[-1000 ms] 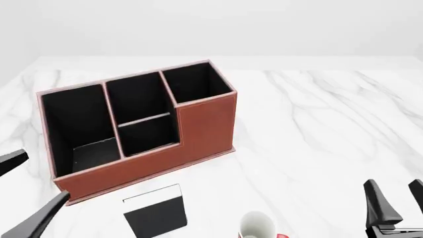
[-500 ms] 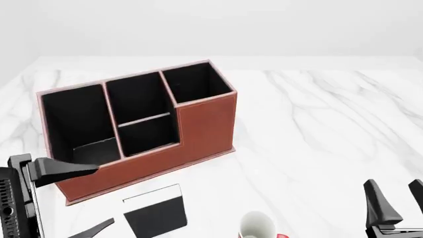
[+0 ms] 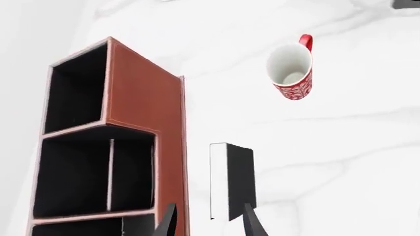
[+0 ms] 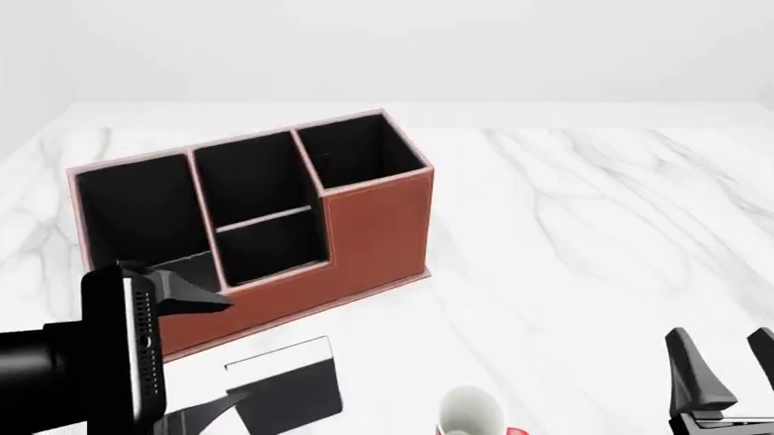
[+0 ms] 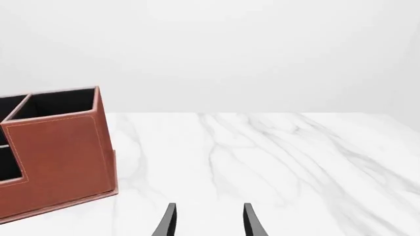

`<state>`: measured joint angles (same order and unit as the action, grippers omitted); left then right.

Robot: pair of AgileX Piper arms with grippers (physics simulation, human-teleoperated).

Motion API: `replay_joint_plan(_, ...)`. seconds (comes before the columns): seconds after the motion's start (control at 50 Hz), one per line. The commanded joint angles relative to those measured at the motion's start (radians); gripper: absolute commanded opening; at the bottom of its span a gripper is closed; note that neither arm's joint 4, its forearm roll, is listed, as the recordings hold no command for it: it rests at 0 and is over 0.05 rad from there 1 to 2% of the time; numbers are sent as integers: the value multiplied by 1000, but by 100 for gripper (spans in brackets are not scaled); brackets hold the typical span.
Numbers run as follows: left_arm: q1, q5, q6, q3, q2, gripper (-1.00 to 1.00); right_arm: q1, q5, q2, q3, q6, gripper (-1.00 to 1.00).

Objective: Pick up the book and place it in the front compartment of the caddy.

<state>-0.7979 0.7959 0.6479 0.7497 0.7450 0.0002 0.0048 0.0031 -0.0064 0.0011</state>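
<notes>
The thin black book (image 4: 285, 388) with a white strip stands upright on the table just in front of the reddish-brown caddy (image 4: 375, 227). My left gripper (image 4: 236, 346) is open at the caddy's front left corner, its fingers spread on either side of the book's left end without touching it. In the left wrist view the book (image 3: 233, 182) stands just ahead of the left gripper (image 3: 208, 220), beside the caddy (image 3: 147, 113). The front compartment (image 4: 252, 177) (image 3: 72, 177) holds nothing. My right gripper (image 4: 726, 362) (image 5: 210, 221) is open and holds nothing, low at the right.
A white-and-red mug (image 4: 469, 412) (image 3: 290, 71) stands on the marble table (image 4: 581, 236) to the right of the book, between the two arms. The left arm's dark wrist block (image 4: 121, 349) covers the caddy's front left corner in the front view.
The left arm has swung in from the left edge toward the book, its open fingers now bracketing the book's left end. The right arm, book and mug have not moved.
</notes>
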Motion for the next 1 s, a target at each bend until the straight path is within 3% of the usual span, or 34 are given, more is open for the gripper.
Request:
replay_joint_plan(0.02,51,-28,-5,-17,81,100,0,-2,0,1,-1,100)
replay_joint_plan(0.3,43,-58,-37,-20,136,100,0,-2,0,1,0,100)
replay_joint_plan(0.82,89,-112,-12,-45,214,100,0,-2,0,1,-1,100)
replay_joint_plan(1.0,74,-155,-32,-67,235,100,0,-1,0,1,-1,100)
